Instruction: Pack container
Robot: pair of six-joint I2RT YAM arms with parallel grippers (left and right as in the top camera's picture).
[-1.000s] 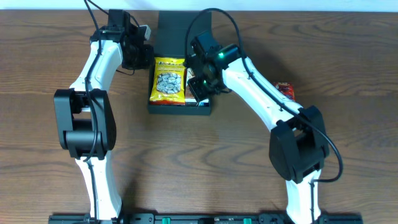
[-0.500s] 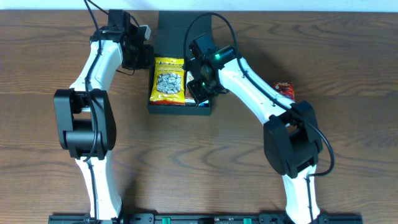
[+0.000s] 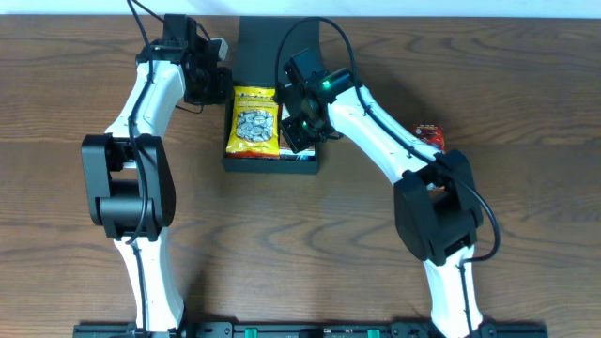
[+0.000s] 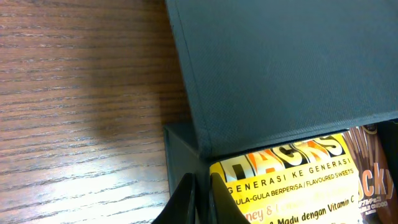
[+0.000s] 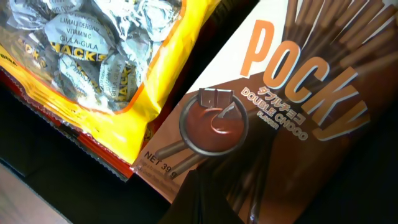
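Observation:
The black container [image 3: 272, 165] lies open at the table's far middle, its lid [image 3: 261, 52] standing up behind; the lid fills the upper right of the left wrist view [image 4: 280, 68]. Inside lie a yellow Hacks candy bag [image 3: 255, 122] on the left and a brown Pocky box [image 5: 292, 93] on the right. My left gripper [image 3: 218, 94] is shut on the container's left wall, one finger on each side [image 4: 200, 199]. My right gripper [image 3: 300, 127] is shut, its fingertips [image 5: 205, 199] down on the Pocky box, which it mostly hides from above.
A small red snack packet [image 3: 430, 135] lies on the wooden table to the right of the container, behind my right arm. The candy bag [image 5: 93, 56] lies right beside the Pocky box.
My right arm's elbow and gripper have shifted slightly left over the container. The left arm has not moved.

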